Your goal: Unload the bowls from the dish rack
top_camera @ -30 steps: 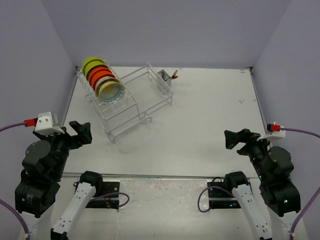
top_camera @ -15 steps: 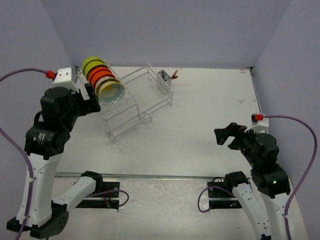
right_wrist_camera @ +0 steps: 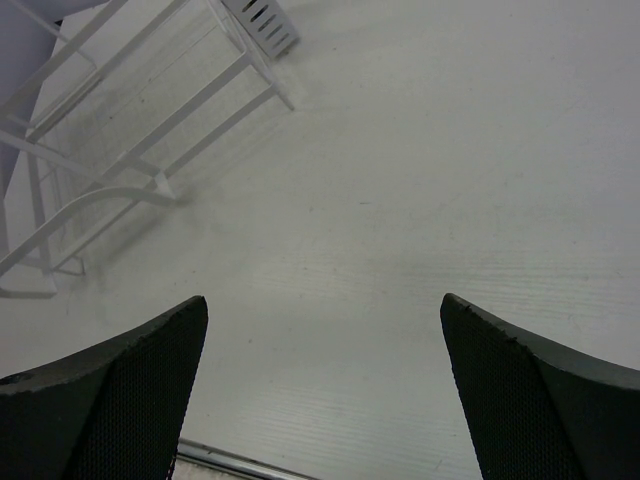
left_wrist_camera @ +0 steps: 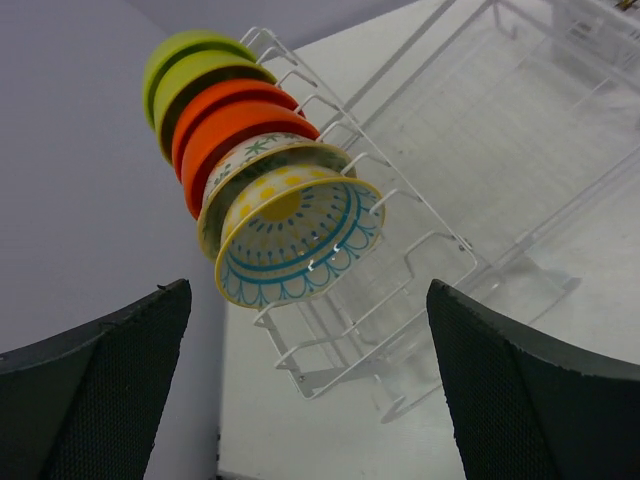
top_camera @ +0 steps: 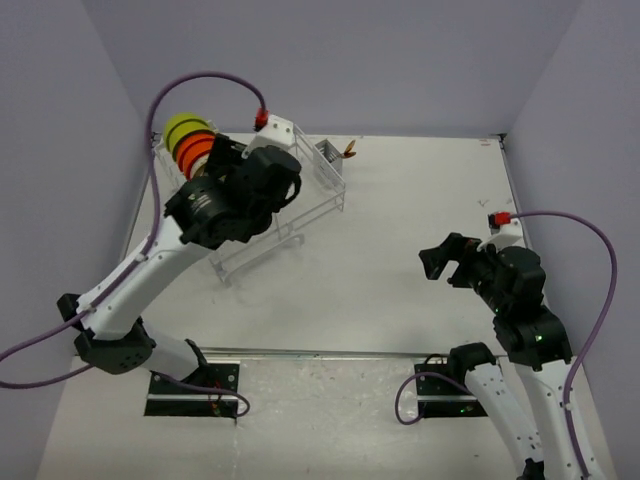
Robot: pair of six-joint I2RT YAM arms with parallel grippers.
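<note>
Since the cream patterned round bowl (left_wrist_camera: 295, 240) stands straight ahead of the released left end effector (left_wrist_camera: 318, 400), that arm is nearer.

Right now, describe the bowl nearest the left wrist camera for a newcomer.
Find the white dish rack at the table's far left. The front bowl in its row has a yellow centre and teal arcs; its neighbour shows leaves, the rest are plain.

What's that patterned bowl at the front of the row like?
The front bowl is small, round and glossy, cream with teal arcs and lines and a yellow middle. It stands on edge in the rack, between its white wires, patterned side toward the left wrist camera. Another patterned bowl sits close behind it. Nothing grips it.
</note>
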